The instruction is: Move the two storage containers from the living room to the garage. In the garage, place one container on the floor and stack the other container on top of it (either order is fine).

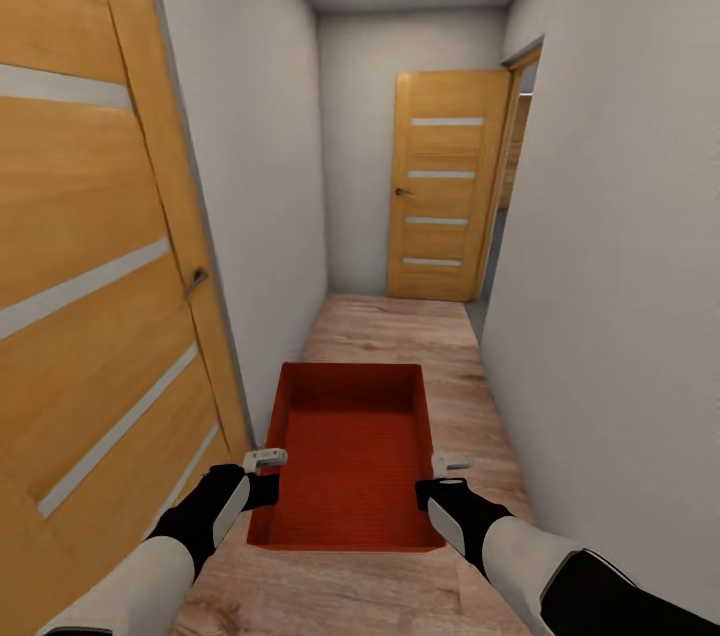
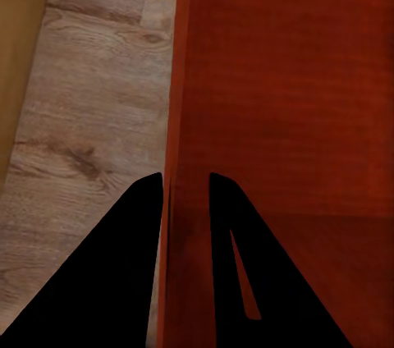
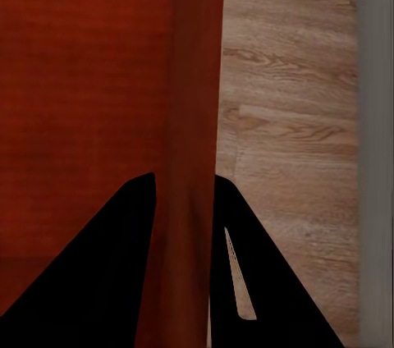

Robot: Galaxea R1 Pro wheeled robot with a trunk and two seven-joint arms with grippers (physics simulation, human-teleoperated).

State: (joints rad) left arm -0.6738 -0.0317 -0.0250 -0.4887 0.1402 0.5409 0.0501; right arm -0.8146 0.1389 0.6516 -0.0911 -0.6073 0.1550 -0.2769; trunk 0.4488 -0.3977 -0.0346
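No text, label or number can be read anywhere.

One orange-red storage container (image 1: 352,456) is seen: rectangular, open-topped, low plain walls, nothing inside. It is held level above a light wood-plank floor (image 1: 400,326) in a narrow hallway, long axis pointing ahead. Each long side wall is clamped near its near end, by the left gripper (image 2: 185,188) and the right gripper (image 3: 185,188). Possibly two nested; not resolvable.
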